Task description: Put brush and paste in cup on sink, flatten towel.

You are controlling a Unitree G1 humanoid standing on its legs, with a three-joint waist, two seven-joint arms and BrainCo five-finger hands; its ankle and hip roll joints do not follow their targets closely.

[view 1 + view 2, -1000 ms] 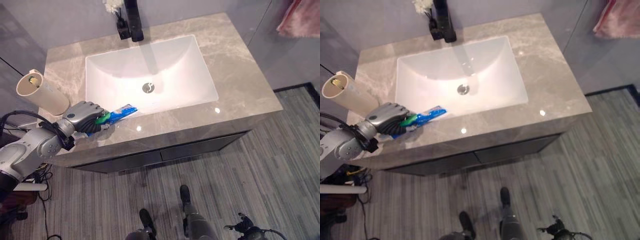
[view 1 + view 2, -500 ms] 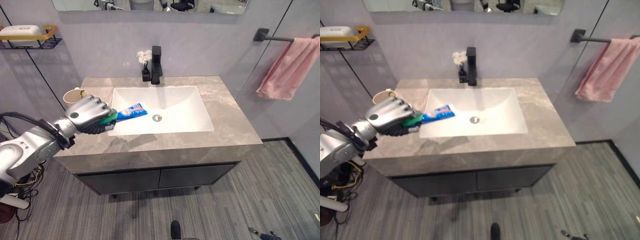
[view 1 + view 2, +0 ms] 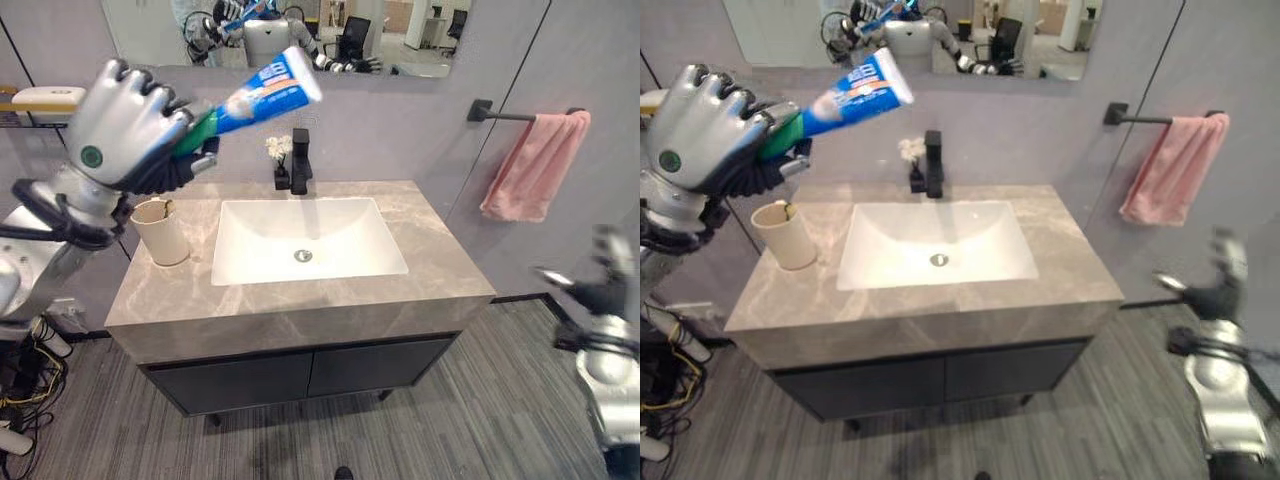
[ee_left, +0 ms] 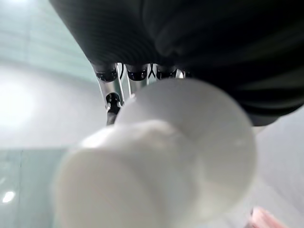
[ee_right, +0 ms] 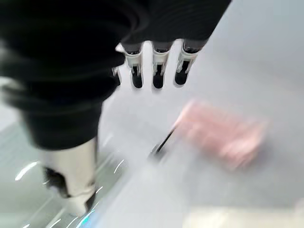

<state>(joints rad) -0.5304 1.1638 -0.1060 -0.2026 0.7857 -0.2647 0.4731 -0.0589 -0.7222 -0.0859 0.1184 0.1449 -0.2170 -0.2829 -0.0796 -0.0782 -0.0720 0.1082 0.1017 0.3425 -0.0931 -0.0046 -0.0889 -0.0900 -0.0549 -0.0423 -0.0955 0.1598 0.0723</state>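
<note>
- On the counter (image 3: 330,300) left of the sink (image 3: 305,240), my cup (image 3: 160,231) stands upright; something small pokes above its rim.
- My left hand (image 3: 125,125) clamps the paste (image 3: 262,88) high above it.
- My right hand (image 3: 600,290) hangs low with fingers straight.

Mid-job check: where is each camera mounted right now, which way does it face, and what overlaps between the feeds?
Left eye: head, facing the sink, cup and towel; left hand raised, gripping the paste.
Right eye: same scene, slightly offset; right hand low at the right.
Left wrist: along the left hand, the paste's white cap up close.
Right wrist: past the right hand's fingers toward the towel.
Shared: towel in both eyes and right wrist; paste in both eyes and left wrist.
</note>
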